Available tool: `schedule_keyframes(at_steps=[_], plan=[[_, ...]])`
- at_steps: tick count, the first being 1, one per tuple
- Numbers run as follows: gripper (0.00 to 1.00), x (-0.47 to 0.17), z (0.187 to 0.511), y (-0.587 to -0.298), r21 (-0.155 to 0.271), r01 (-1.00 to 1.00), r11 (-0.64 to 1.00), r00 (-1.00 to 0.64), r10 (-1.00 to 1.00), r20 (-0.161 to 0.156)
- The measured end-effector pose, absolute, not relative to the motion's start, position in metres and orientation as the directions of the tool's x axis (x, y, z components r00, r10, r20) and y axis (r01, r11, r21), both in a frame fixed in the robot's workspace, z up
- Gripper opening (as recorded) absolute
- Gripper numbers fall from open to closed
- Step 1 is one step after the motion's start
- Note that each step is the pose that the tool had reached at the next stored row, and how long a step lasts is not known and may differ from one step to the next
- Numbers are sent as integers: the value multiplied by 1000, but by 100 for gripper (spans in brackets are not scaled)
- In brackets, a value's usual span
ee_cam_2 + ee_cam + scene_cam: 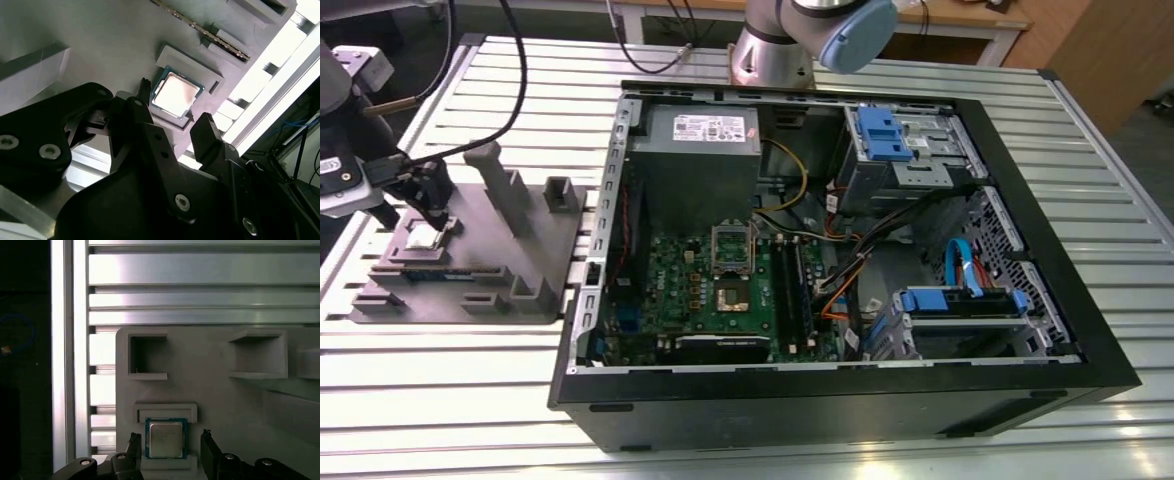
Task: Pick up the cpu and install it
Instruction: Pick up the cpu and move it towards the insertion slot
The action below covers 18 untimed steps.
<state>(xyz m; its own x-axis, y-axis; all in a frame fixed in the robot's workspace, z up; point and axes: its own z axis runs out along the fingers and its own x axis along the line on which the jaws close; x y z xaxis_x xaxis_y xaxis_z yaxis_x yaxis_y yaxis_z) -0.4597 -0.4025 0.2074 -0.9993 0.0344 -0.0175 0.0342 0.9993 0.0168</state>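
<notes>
Jaws spread apart | cpu (166, 439) between them, untouched | seated in grey fixture (210, 390)

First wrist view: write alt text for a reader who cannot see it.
The cpu sits in a recess of the grey fixture block, with the open gripper straddling it, one finger on each side, not touching. The block rests on a slatted metal table.

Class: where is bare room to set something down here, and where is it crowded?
Free: slatted table at the exterior view's lower left, bordered by the grey fixture block and computer case; the strip at that view's right of the case. Crowded: inside the case, and the cpu, straddled by the open gripper.
</notes>
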Motion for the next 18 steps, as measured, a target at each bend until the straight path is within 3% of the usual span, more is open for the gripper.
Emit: schedule_keyframes(at_steps=[18], plan=[[59,-460,190,-406,17,34,999,-999,34,-18]])
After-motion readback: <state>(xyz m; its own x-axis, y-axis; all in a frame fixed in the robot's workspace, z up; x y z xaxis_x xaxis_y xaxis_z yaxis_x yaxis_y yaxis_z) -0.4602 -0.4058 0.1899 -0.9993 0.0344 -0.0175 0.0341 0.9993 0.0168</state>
